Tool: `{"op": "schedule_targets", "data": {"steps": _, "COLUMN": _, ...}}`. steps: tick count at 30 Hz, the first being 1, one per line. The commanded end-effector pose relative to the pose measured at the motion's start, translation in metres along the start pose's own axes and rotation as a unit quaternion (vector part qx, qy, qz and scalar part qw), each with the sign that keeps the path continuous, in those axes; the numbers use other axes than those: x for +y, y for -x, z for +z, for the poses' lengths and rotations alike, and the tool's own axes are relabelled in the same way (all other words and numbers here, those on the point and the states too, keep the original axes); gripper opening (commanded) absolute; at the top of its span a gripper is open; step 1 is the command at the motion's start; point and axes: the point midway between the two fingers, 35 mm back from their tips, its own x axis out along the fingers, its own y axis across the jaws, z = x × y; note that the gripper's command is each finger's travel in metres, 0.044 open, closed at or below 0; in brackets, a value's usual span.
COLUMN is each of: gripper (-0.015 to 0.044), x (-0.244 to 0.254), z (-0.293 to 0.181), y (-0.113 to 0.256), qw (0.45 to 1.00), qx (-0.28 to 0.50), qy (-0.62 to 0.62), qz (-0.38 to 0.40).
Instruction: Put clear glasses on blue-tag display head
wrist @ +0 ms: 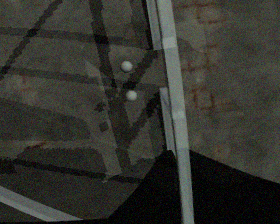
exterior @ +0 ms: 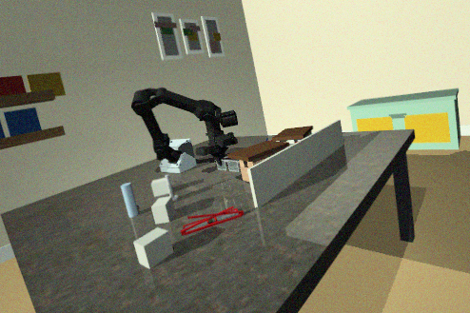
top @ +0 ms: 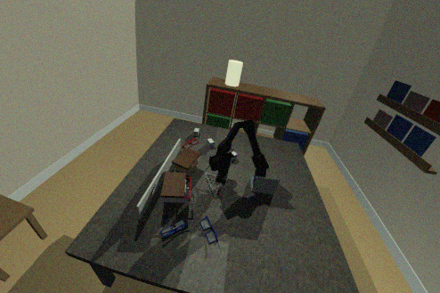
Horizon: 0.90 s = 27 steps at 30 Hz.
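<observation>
The clear glasses [top: 215, 192] [exterior: 228, 166] [wrist: 175, 90] are low at the table, in front of the heads; the wrist view shows their pale front frame running top to bottom, with two round nose pads. My gripper [top: 220, 182] [exterior: 220, 164] [wrist: 174, 159] is shut on this frame near one lens, its dark fingers on both sides. Two display heads with brown tops, one farther back [top: 186, 158] [exterior: 262, 150] and one nearer the top camera [top: 174, 184] [exterior: 294, 132], stand beside the white panel. The blue tag cannot be made out. Something red is at the nearer head's front.
The long white panel [top: 160, 174] [exterior: 300, 162] stands beside the heads. Red glasses [top: 191, 142] [exterior: 211, 221] and white blocks [top: 210, 141] [exterior: 153, 247] lie past one end. A pale blue cylinder [exterior: 128, 199] stands near the blocks. Blue glasses [top: 174, 229] lie at the other end.
</observation>
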Motion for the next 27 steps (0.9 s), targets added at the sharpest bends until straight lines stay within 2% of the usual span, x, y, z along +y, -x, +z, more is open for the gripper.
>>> {"op": "schedule_targets", "data": {"steps": 1, "gripper": 0.0, "x": 0.0, "z": 0.0, "y": 0.0, "qw": 1.0, "qx": 0.0, "qy": 0.0, "qz": 0.0}}
{"op": "schedule_targets", "data": {"steps": 6, "gripper": 0.0, "x": 0.002, "z": 0.002, "y": 0.013, "qw": 1.0, "qx": 0.0, "qy": 0.001, "qz": 0.001}}
{"op": "schedule_targets", "data": {"steps": 22, "gripper": 0.0, "x": 0.004, "z": 0.006, "y": 0.098, "qw": 1.0, "qx": -0.001, "qy": 0.002, "qz": 0.002}}
{"op": "schedule_targets", "data": {"steps": 27, "gripper": 0.0, "x": 0.003, "z": 0.008, "y": 0.101, "qw": 1.0, "qx": -0.001, "qy": 0.002, "qz": 0.002}}
